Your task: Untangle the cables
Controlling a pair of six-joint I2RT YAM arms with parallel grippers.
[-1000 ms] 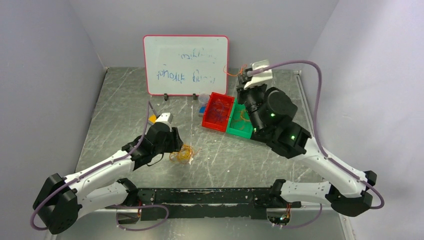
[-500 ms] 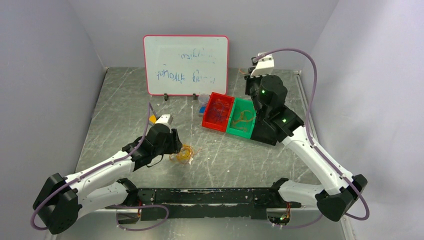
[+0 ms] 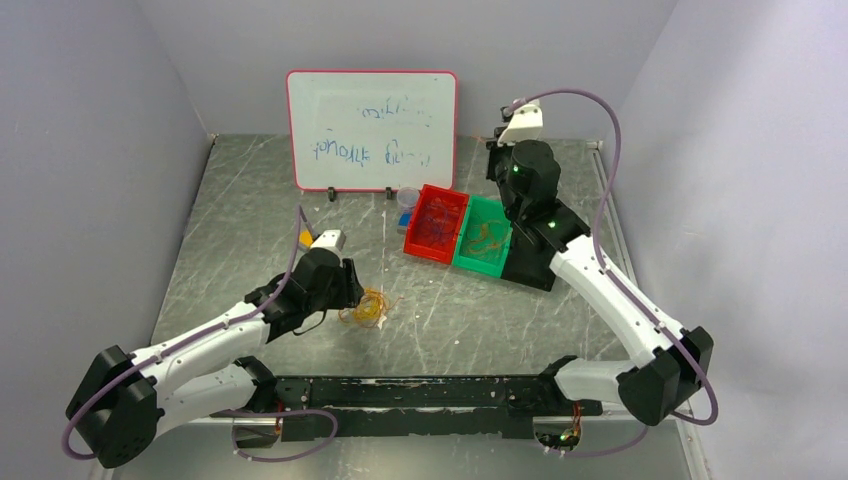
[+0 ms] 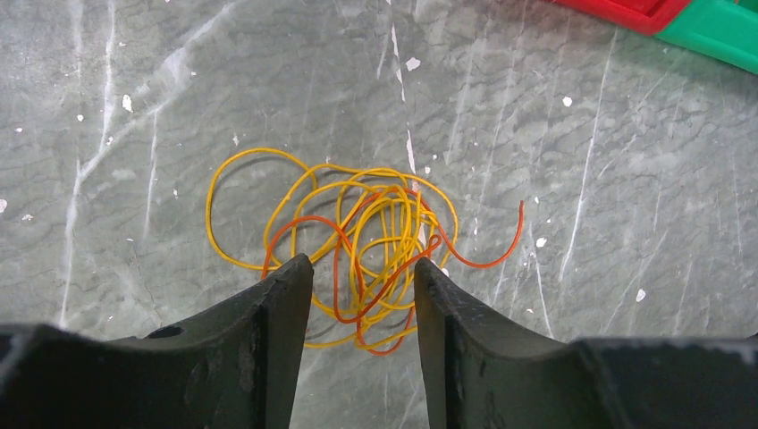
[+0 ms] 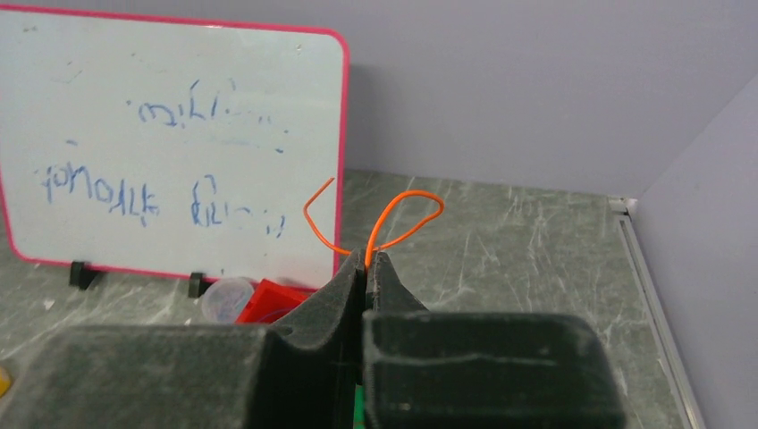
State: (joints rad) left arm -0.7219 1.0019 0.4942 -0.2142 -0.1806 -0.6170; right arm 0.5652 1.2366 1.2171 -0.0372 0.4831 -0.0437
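Left black two-finger gripper [image 4: 362, 268] is standing partway open, gripping nothing, its jaws straddling the near edge of the loopy tangle of thin yellow and orange cables [image 4: 389, 210] lying on the grey marbled table [image 4: 134, 107]. Right gripper [image 5: 366, 261] is pinching 1 thin orange wire loop [image 5: 409, 213] fully closed, raised beside the pink-framed whiteboard [image 5: 170, 143].

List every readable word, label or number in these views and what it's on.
Whiteboard: two rows of blue marker handwriting, too scrawled and blurred to read in the top or right wrist view; nothing quotable.
Red bin, green bin: no label or number visible.
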